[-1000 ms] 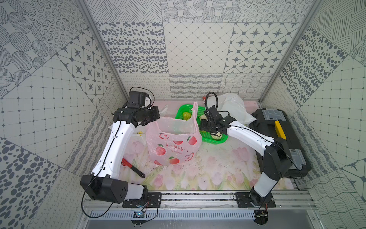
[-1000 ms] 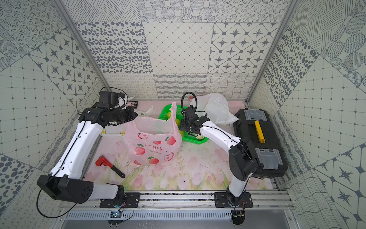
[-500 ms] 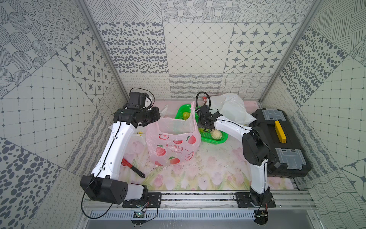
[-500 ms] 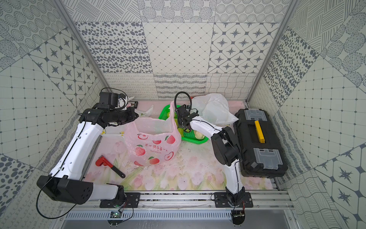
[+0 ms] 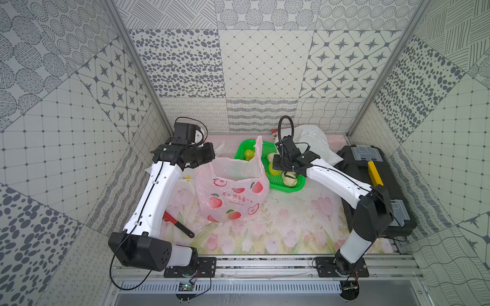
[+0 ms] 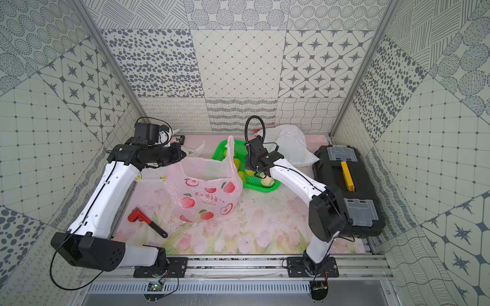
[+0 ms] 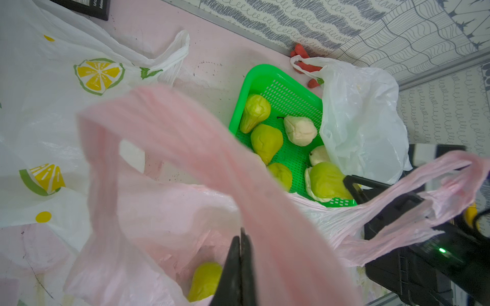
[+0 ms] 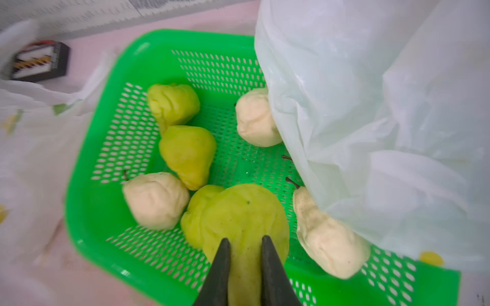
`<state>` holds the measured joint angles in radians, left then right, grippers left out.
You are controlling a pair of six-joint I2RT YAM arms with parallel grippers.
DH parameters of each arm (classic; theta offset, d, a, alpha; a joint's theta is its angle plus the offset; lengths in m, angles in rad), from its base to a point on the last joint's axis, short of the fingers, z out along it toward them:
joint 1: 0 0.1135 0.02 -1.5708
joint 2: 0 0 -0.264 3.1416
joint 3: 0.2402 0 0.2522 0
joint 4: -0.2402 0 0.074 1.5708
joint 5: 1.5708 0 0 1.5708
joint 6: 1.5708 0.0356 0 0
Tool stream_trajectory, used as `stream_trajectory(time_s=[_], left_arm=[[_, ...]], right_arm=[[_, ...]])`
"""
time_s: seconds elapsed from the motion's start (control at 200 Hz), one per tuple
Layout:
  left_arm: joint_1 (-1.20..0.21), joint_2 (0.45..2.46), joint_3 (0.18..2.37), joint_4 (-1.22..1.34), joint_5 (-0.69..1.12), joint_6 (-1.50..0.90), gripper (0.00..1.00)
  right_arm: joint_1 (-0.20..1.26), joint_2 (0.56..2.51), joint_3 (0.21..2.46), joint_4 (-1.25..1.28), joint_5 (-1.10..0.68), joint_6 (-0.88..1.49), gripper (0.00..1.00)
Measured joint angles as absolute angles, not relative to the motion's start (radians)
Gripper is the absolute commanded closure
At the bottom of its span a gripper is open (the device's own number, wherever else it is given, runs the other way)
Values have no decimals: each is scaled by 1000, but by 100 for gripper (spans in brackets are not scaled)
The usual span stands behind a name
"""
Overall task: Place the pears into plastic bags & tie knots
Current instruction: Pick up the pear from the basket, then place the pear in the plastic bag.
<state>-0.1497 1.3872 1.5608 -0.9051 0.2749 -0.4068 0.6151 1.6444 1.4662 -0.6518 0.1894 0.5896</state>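
Observation:
A pink plastic bag [image 5: 233,196] with red fruit prints stands open mid-table in both top views [image 6: 206,196]. My left gripper [image 7: 241,238] is shut on its handle and holds that side up. One green pear [image 7: 205,279] lies inside it. My right gripper [image 8: 245,242] is just above the green basket [image 8: 87,212], shut on the narrow end of a green pear [image 8: 244,212]. Other pears lie in the basket: three green [image 8: 188,156], three cream [image 8: 155,200]. A plain white bag [image 8: 384,119] droops over the basket's side. The lemon-print bag [image 7: 66,92] lies flat beside the pink one.
A black toolbox [image 5: 371,180] with a yellow handle fills the right side. A red wrench [image 5: 176,224] lies in front of the left arm. Red items [image 7: 302,57] sit at the back wall behind the white bag. A small black device [image 8: 39,61] lies back left.
My right gripper has closed from wide open onto the green pear in the basket. The left gripper and the pink bag have stayed where they were.

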Motion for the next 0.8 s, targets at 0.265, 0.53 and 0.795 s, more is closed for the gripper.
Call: stream_trajectory(time_s=[0.265, 0.53, 0.795], left_arm=[[-150, 1387, 1597, -907, 264, -388, 100], [-163, 1398, 1599, -892, 295, -390, 100], [-171, 1375, 1610, -880, 328, -384, 100]], right_arm=[[603, 1336, 1525, -857, -134, 562, 90], [733, 1451, 1765, -854, -362, 579, 91], [857, 2060, 2320, -884, -225, 587, 90]])
